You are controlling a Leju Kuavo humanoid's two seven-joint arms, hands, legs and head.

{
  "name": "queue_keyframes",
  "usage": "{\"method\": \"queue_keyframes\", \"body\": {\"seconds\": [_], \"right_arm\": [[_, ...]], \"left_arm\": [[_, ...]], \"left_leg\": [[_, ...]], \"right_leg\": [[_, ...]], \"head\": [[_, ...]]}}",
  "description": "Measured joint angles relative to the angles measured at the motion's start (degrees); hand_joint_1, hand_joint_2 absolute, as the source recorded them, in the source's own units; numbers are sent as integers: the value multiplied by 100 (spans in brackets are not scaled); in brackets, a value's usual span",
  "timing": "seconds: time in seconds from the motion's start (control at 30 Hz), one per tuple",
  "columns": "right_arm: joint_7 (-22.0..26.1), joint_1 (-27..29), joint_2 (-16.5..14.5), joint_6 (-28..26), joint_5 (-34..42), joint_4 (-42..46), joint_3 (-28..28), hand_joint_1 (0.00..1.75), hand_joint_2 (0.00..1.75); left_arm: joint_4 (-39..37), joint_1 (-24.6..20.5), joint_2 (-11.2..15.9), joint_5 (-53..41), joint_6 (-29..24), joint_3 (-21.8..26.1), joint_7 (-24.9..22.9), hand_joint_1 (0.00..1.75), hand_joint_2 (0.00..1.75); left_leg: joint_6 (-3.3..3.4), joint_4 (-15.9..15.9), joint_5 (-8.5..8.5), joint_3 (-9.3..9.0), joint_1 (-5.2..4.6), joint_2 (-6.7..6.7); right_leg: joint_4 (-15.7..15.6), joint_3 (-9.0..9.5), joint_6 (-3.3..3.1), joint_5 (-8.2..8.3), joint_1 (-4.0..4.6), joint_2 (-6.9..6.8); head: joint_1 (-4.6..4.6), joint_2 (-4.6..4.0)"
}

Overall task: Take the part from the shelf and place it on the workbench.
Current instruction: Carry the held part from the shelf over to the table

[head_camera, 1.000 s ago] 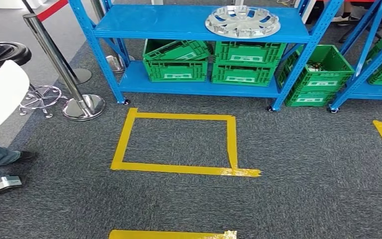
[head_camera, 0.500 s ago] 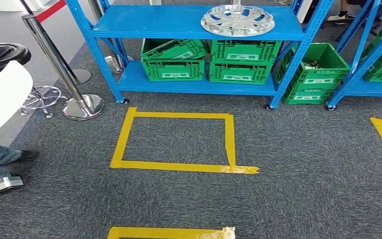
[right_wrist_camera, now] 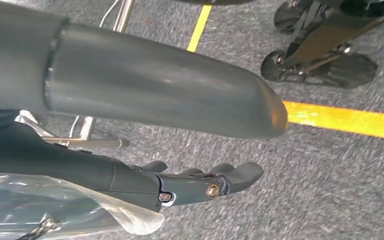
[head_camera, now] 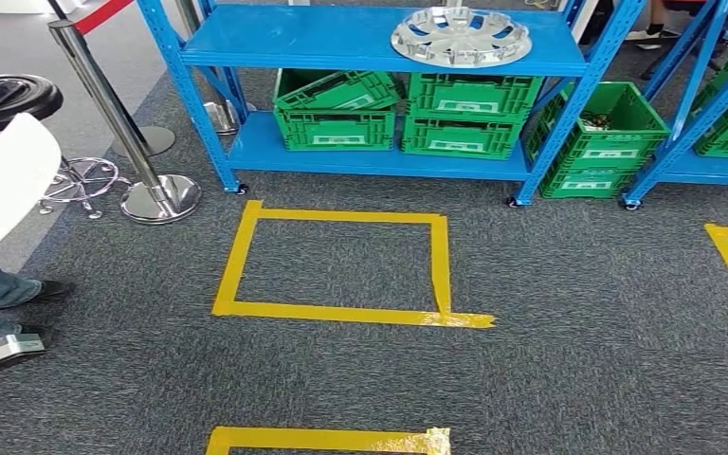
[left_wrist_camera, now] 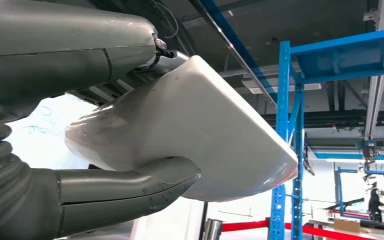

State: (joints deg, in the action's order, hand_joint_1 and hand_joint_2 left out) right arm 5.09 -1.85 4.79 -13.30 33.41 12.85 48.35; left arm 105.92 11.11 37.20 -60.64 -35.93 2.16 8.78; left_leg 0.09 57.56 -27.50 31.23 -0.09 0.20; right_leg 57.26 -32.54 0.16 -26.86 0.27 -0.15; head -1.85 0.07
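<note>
In the left wrist view my left hand (left_wrist_camera: 80,190) grips a white curved part (left_wrist_camera: 195,125), thumb on one face and fingers on the other. The head view shows that white part (head_camera: 0,180) at the left edge, held up above the floor. My right hand (right_wrist_camera: 180,185) hangs over the grey carpet with its fingers stretched out and nothing in it. The blue shelf (head_camera: 341,38) stands ahead at the top of the head view.
A silver hubcap (head_camera: 462,36) lies on the shelf's top board, with green crates (head_camera: 455,114) below it. A yellow tape square (head_camera: 341,265) marks the carpet. A chrome stanchion (head_camera: 118,123) and a black stool (head_camera: 5,95) stand left. A person's foot (head_camera: 9,294) is at the left edge.
The whole head picture has swayed slightly, so the camera has moved. The white part stays at the left edge.
</note>
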Motion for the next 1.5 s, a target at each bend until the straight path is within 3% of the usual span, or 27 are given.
{"method": "queue_keyframes", "body": {"seconds": [0.1,0.2,0.27,0.33,0.4,0.43,0.47,0.53,0.57,0.6,0.67,0.73,0.8,0.9,0.93,0.97,1.03,1.1,1.17,1.23,1.3,1.37,1.43,1.47,1.5], "right_arm": [[-56,1,0,-135,-21,0,0,0,0],[-98,-1,1,-244,-57,-2,-1,0,0],[-113,-1,10,-289,-79,-3,-1,0,0],[-117,-3,17,-304,-91,-4,0,0,0],[-123,-2,17,-312,-97,-5,0,0,0],[-127,6,17,-321,-99,-6,0,0,0],[-131,14,18,-335,-99,-7,0,0,0],[-126,24,24,-373,-97,-9,-1,0,0],[-113,25,27,-397,-90,-9,-3,0,0],[-88,31,30,-425,-76,-9,-7,0,0],[16,54,42,-499,-37,-9,-19,0,0],[172,94,66,-574,-5,-9,-38,0,0],[301,142,91,-609,13,-9,-66,0,0],[378,223,118,-614,40,-10,-116,0,0],[389,250,122,-614,62,-11,-136,0,0],[398,274,127,-613,90,-13,-154,0,0],[392,309,130,-596,150,-25,-195,0,0],[354,334,128,-513,216,-68,-242,0,0],[348,335,111,-327,308,-181,-301,0,0],[419,293,52,-103,393,-384,-361,0,0],[498,244,-39,61,445,-602,-420,0,0],[549,211,-120,143,479,-757,-459,0,0],[604,194,-174,165,497,-861,-482,0,0],[632,190,-192,167,501,-897,-492,0,0],[657,185,-203,166,501,-922,-499,0,0]], "left_arm": [[0,0,1,-13,-1,1,-26,175,175],[0,-2,18,-26,-2,7,-32,175,175],[0,-8,38,-35,-2,10,-32,175,175],[0,-14,45,-39,-3,9,-33,175,175],[-1,-13,35,-48,-4,-1,-33,175,175],[-2,-10,24,-52,-4,-13,-32,175,175],[-3,-10,11,-56,-5,-26,-32,175,175],[-7,-13,-10,-63,-10,-53,-29,175,175],[-8,-15,-13,-69,-13,-61,-28,175,175],[-9,-19,-12,-81,-16,-69,-26,175,175],[-9,-21,-5,-92,-28,-75,-22,175,175],[-11,-17,-14,-57,-38,-85,-17,175,175],[-14,-37,-42,-2,-44,-104,-15,175,175],[-26,-69,-105,16,-50,-150,-10,175,175],[-36,-68,-123,6,-48,-168,-9,175,175],[-49,-65,-134,-10,-43,-183,-8,175,175],[-73,-63,-130,-39,-28,-195,-21,175,175],[-84,-72,-99,-27,-19,-180,-38,175,175],[-87,-64,-64,26,-33,-145,-46,175,175],[-81,2,-27,83,-68,-78,-49,175,175],[-51,88,24,157,-103,22,-50,175,175],[5,152,64,256,-119,135,-37,175,175],[61,220,84,339,-111,224,-3,175,175],[82,255,90,366,-105,250,16,175,175],[97,279,96,381,-99,265,34,175,175]], "left_leg": [[9,13,-1,6,-6,0],[96,-2,26,12,-17,1],[150,-139,110,-30,21,16],[170,-239,183,-46,62,11],[159,-246,208,-13,80,-28],[142,-241,214,0,92,-55],[119,-235,219,10,109,-87],[42,-190,208,25,162,-174],[-14,-147,190,48,179,-221],[-69,-94,175,78,191,-268],[-170,-31,181,144,198,-366],[-232,-10,194,179,215,-426],[-259,247,19,295,213,-295],[-260,1323,-528,742,205,-94],[-249,1591,-618,842,204,-83],[-230,1667,-604,853,200,-75],[-160,1135,-288,550,169,10],[-69,392,-46,168,86,288],[-13,114,-31,66,9,443],[29,70,2,91,2,328],[88,17,49,87,31,203],[131,-5,84,99,42,77],[148,-1,96,118,31,-78],[149,1,99,120,26,-163],[149,5,101,119,23,-252]], "right_leg": [[-8,-3,15,11,-7,0],[-41,1,82,51,-18,-4],[38,-56,112,-39,-7,3],[532,-293,143,-365,-24,12],[1290,-625,190,-717,-69,12],[1497,-705,217,-768,-93,12],[1506,-688,244,-720,-117,13],[861,-316,305,-377,-177,72],[475,-92,334,-272,-199,179],[178,80,332,-206,-215,259],[41,183,269,-249,-203,323],[81,174,164,-236,-194,194],[80,170,81,-226,-184,69],[77,150,9,-229,-124,-125],[78,146,-2,-231,-101,-192],[79,146,-11,-235,-80,-258],[79,161,-20,-244,-46,-385],[81,175,-9,-256,-15,-500],[83,177,25,-262,6,-620],[74,186,78,-277,7,-718],[234,114,136,-426,-13,-490],[847,-169,167,-766,-35,-129],[1568,-517,172,-1021,-40,-11],[1703,-593,170,-1003,-39,2],[1603,-560,163,-869,-39,16]], "head": [[0,0],[-7,0],[2,0],[20,0],[26,0],[24,0],[25,0],[27,0],[32,0],[35,0],[39,0],[37,0],[9,0],[-23,0],[-22,0],[-22,0],[-21,0],[-20,0],[-15,0],[-15,0],[1,0],[21,0],[23,0],[25,0],[24,0]]}}
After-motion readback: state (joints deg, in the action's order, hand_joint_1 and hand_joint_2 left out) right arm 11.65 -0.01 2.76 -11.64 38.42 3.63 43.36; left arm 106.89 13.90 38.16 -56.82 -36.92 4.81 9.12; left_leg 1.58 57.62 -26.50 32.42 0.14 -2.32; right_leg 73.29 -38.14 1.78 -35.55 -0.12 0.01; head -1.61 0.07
